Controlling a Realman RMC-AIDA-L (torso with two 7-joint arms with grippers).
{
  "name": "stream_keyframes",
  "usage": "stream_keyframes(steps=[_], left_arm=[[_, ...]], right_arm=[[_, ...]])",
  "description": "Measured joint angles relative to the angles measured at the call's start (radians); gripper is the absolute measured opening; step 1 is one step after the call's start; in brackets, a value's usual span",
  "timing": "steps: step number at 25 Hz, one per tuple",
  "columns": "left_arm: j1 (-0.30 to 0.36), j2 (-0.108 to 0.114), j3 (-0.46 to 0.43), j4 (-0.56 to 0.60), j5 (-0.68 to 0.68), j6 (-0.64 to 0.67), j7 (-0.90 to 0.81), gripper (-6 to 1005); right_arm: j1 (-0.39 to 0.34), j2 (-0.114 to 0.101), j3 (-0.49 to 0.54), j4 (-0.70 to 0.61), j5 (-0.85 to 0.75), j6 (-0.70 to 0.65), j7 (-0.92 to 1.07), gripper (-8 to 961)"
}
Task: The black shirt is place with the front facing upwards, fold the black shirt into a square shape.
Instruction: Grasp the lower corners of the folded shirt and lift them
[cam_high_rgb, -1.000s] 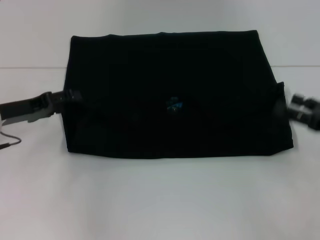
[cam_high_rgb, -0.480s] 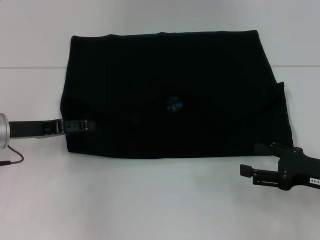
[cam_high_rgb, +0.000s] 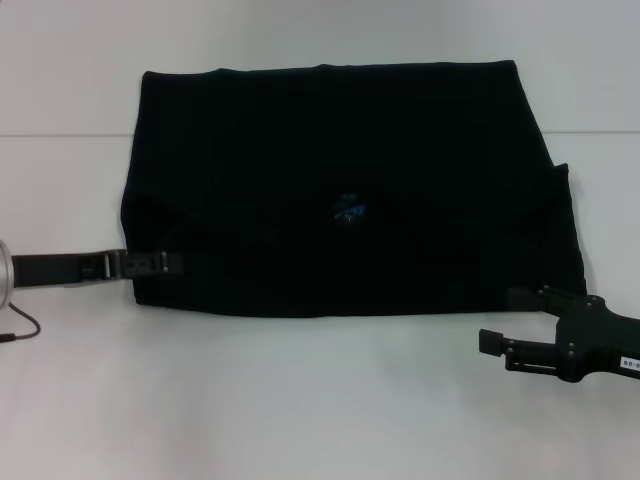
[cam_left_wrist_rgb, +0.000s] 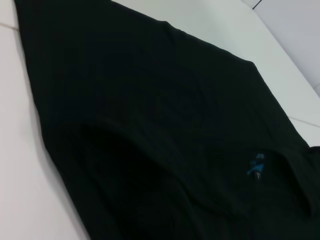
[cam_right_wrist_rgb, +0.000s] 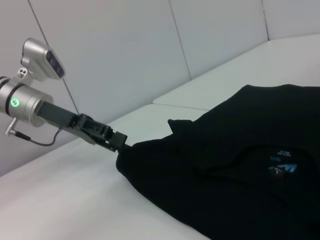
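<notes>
We see the black shirt (cam_high_rgb: 345, 190) lying part-folded on the worktop (cam_high_rgb: 320, 410). Left gripper (cam_high_rgb: 165, 263) seems clamped on its near corner; right gripper (cam_high_rgb: 500, 320), jaws apart, must close there next.

My left gripper (cam_high_rgb: 165, 263) reaches in low from my left side, arm stretched nearly level, its tip at the near left edge of the black shirt (cam_high_rgb: 340, 180) (finger state unclear). My right gripper (cam_high_rgb: 505, 320) hangs near my front right, two fingers parted, tips spread, holding nothing.
</notes>
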Motion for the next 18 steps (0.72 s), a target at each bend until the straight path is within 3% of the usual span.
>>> stream_keyframes(steps=[18], left_arm=[[-0.014,-0.019,0.114,0.012,0.037,-0.003,-0.002,760]], right_arm=[[-0.007,-0.007,0.004,-0.007,0.008,-0.012,0.028,941]])
